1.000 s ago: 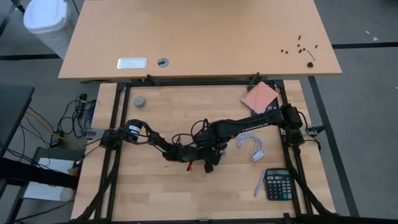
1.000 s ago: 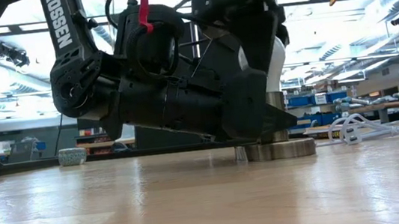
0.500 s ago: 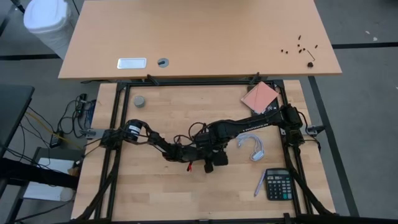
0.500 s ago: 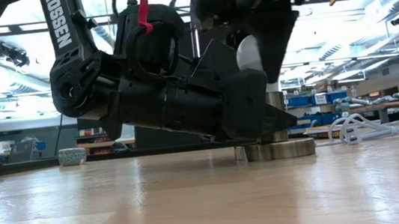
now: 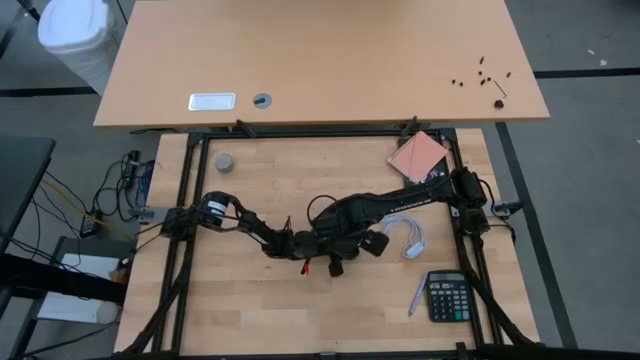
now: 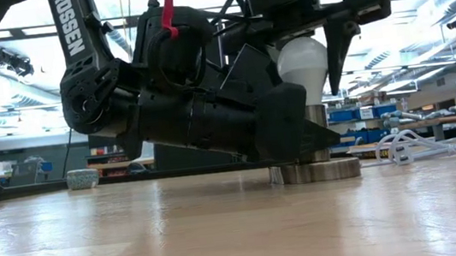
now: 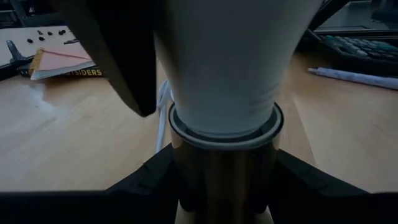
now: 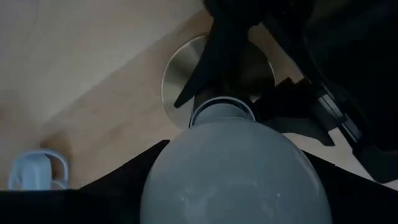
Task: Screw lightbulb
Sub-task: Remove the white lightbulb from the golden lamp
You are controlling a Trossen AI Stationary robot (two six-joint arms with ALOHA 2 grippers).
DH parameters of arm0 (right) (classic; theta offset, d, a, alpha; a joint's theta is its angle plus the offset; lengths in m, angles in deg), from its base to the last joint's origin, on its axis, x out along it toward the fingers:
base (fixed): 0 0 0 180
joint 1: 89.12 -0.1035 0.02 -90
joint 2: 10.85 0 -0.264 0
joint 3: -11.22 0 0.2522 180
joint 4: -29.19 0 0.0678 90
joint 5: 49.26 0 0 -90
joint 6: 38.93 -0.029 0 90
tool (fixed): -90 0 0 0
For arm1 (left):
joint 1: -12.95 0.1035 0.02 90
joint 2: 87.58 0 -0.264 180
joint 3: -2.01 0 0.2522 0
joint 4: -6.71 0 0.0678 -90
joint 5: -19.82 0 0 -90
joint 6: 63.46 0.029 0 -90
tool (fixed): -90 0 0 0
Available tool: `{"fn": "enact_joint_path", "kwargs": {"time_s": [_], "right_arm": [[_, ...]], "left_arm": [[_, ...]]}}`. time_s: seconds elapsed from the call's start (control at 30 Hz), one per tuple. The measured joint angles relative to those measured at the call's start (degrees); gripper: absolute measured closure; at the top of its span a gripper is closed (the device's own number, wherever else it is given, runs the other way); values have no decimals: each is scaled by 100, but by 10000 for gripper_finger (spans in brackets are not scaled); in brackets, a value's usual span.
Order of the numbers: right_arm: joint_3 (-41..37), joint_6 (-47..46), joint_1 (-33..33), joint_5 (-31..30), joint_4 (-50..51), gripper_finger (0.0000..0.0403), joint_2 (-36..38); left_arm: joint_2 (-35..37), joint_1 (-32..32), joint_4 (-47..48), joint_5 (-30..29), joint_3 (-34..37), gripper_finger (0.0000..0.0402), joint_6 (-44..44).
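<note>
Lightbulb: the white lightbulb [image 6: 301,61] is seen standing upright, head up, its narrow end seated in a metal socket [image 6: 314,121] on a round metal base [image 6: 319,171] near the middle of the wooden table [image 5: 250,310].
Left gripper: the left gripper [image 7: 214,180] is set low at the table, its fingers closed around the socket's metal neck just under the bulb.
Right gripper: the right gripper [image 6: 309,45] is held above, its dark fingers [image 6: 339,46] placed either side of the bulb's head and pinching it.
Elsewhere: a calculator [image 5: 448,297] and pen [image 5: 417,296] are seen near the table's right corner.
</note>
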Motion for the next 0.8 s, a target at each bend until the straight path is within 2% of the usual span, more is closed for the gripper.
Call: {"fn": "enact_joint_path", "kwargs": {"time_s": [0.1, 0.33, 0.6, 0.8], "right_arm": [[0, 143, 0, -52, -14, 126, 0], [0, -616, 0, -78, 24, 110, 0], [420, -1975, 0, 258, 80, 42, 2], [617, -3698, 72, 324, 371, 5, 5]], "left_arm": [[0, 2, 0, -8, 2, 213, 9], [0, -2, -33, -2, 7, 213, 37], [0, -2, -27, 4, 7, 213, 32], [-1, -2, -24, 7, 7, 213, 24]]}}
